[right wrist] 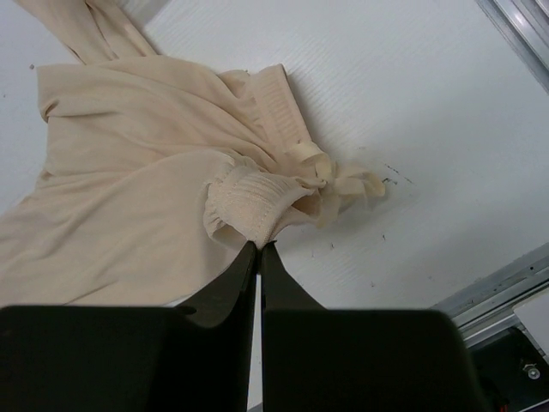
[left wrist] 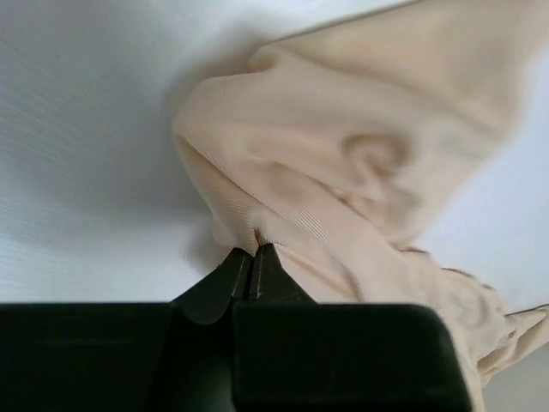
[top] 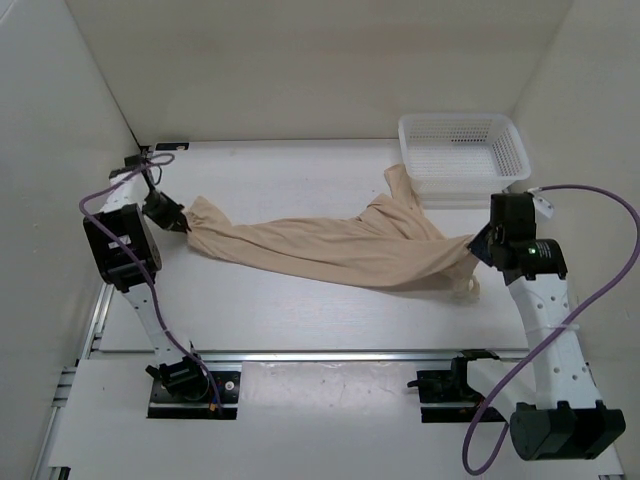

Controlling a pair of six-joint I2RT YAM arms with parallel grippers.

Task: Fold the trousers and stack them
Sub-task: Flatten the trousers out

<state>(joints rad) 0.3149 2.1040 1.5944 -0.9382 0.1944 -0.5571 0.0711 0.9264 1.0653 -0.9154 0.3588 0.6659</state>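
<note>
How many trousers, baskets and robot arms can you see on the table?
Beige trousers: 1
White basket: 1
Robot arms: 2, the left arm and the right arm
Total: 4

You will find no text, brand, number or sign that can be read in any of the three views. One thing that looks like a label is a small white patch on the left arm's black housing, at about nine o'clock in the overhead view. Whatever is printed on it is too small to make out. Toward four o'clock, a tiny green light [top: 527, 249] glows on the right arm's black housing, with no legible lettering beside it.
</note>
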